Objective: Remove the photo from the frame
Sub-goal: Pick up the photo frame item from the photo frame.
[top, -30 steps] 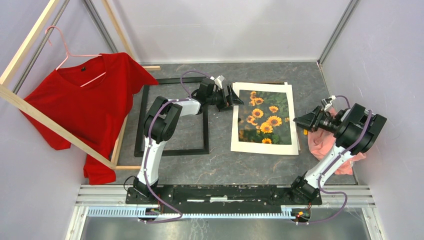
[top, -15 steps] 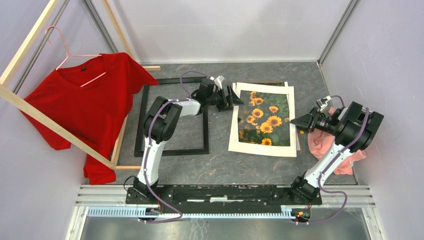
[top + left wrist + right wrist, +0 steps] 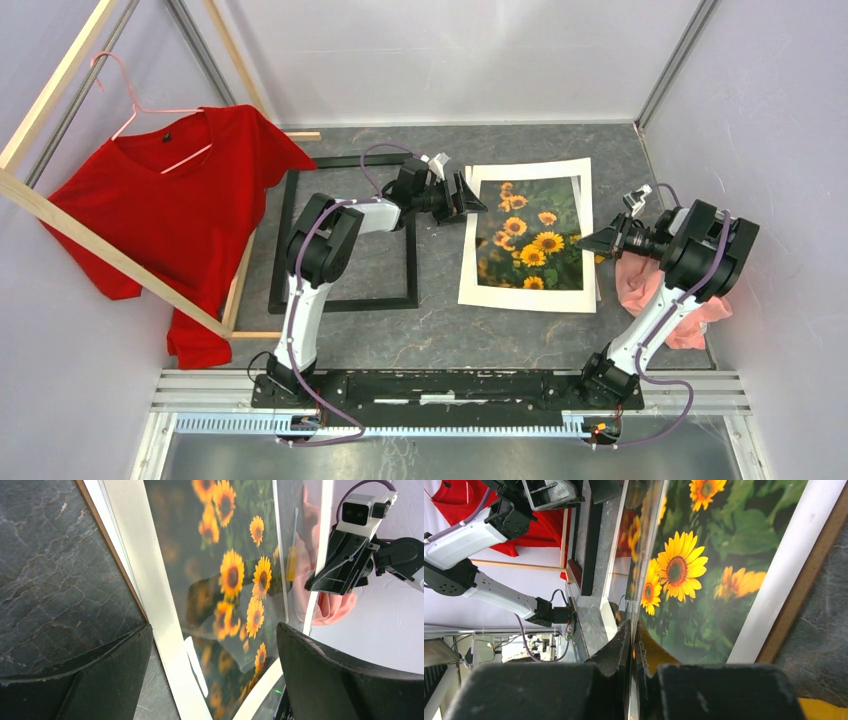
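So the photo lies on the tabletop inside its white mat, just right of the black frame, and it sits between the two arms. At its right edge the right tool has its fingers almost together, pinching a thin sheet seen edge-on; I honestly can't tell if that's the print itself or another layer of the stack. Over the mat's upper-left corner the left tool hangs spread wide, gripping nothing.

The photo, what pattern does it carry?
The photo shows orange-yellow sunflowers on dark green foliage, best seen in the right wrist view.
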